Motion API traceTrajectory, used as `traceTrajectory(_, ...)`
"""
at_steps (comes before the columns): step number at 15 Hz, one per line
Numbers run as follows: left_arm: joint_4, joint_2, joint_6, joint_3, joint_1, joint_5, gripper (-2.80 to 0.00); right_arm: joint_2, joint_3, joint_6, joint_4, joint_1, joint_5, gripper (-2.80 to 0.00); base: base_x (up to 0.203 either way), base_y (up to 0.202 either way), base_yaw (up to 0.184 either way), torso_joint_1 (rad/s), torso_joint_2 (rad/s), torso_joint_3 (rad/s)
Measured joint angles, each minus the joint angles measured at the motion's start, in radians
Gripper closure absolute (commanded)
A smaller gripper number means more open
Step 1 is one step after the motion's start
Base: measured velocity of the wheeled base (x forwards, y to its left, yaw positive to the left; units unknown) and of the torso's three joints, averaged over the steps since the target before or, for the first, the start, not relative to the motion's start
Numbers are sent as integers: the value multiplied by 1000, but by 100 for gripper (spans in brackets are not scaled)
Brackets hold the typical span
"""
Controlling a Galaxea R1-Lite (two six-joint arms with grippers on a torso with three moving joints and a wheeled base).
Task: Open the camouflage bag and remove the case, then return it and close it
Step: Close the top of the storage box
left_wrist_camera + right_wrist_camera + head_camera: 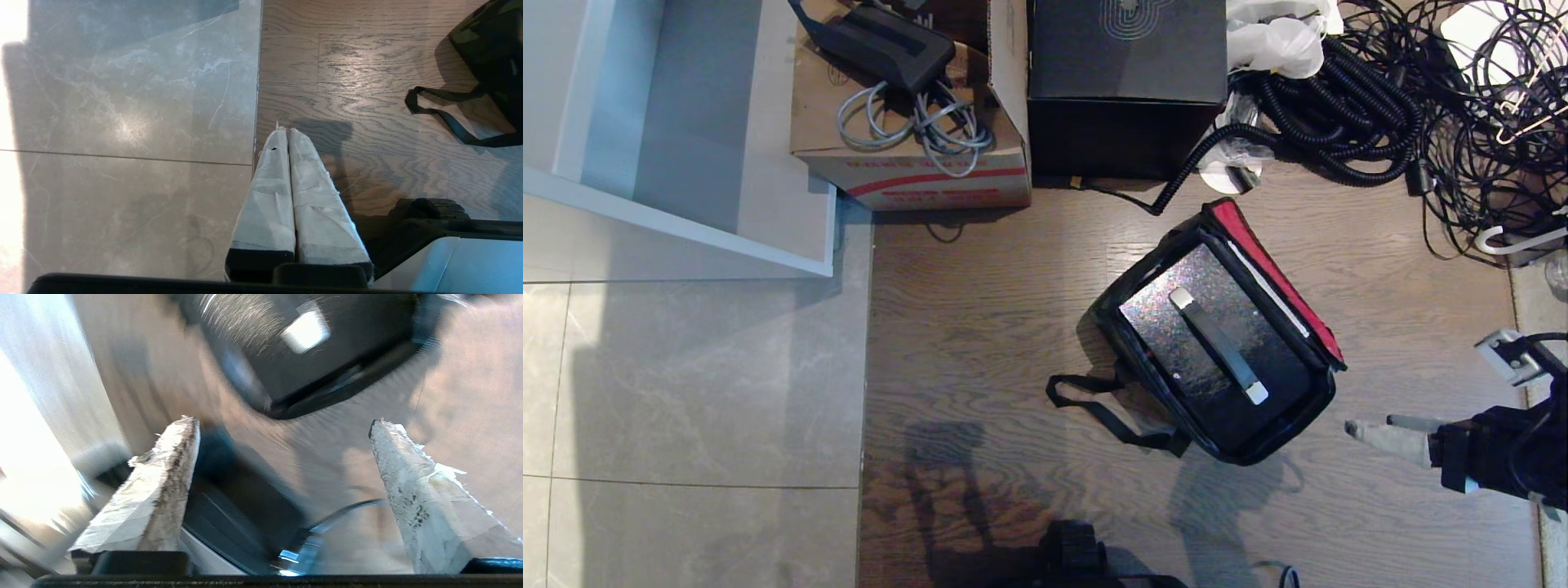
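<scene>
The camouflage bag (pixel 1250 449) sits open on the wooden floor, its lid folded back to the right with the red lining (pixel 1274 265) showing. The case (pixel 1168 322), black and speckled, lies inside it with its handle (pixel 1217 343) facing up. My right gripper (pixel 1372 424) hovers open and empty just right of the bag's near corner, not touching it. In the right wrist view the gripper (pixel 282 422) spans bare floor, with the bag (pixel 327 396) and case (pixel 253 318) beyond. My left gripper (pixel 288 130) is shut and parked over the floor seam, with the bag (pixel 490 41) and its strap (pixel 445 118) off to one side.
A brown cardboard box (pixel 915 163) and a black cube box (pixel 1127 82) stand behind the bag. Tangled black cables (pixel 1339 114) fill the far right. A white cabinet (pixel 686 122) is at far left above grey tiles (pixel 686 392). The bag's strap (pixel 1094 404) trails left.
</scene>
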Motion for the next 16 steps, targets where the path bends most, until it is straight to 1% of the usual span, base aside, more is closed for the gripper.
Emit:
traceTrajectory(2,0,0,0,0,0,0,0,46,-77,284,-1,-35,-45,-280,0,0,0,0,0,0)
traceTrajectory(3,0,0,0,0,0,0,0,88,-126,434,2,-45,-82,-280,0,0,0,0,0,0)
traceTrajectory(4,0,0,0,0,0,0,0,137,-169,566,7,-53,-121,-280,0,0,0,0,0,0)
traceTrajectory(5,0,0,0,0,0,0,0,188,-209,676,13,-61,-155,-280,0,0,0,0,0,0)
traceTrajectory(6,0,0,0,0,0,0,0,243,-264,768,16,-69,-183,-280,0,0,0,0,0,0)
traceTrajectory(7,0,0,0,0,0,0,0,301,-314,838,20,-73,-197,-280,0,0,0,0,0,0)
traceTrajectory(9,0,0,0,0,0,0,0,408,-393,924,25,-78,-208,-280,0,0,0,0,0,0)
traceTrajectory(11,0,0,0,0,0,0,0,493,-469,1019,29,-80,-201,-280,0,0,0,0,0,0)
traceTrajectory(12,0,0,0,0,0,0,0,527,-502,1041,29,-82,-192,-280,0,0,0,0,0,0)
traceTrajectory(16,0,0,0,0,0,0,0,627,-580,1057,21,-85,-183,-280,0,0,0,0,0,0)
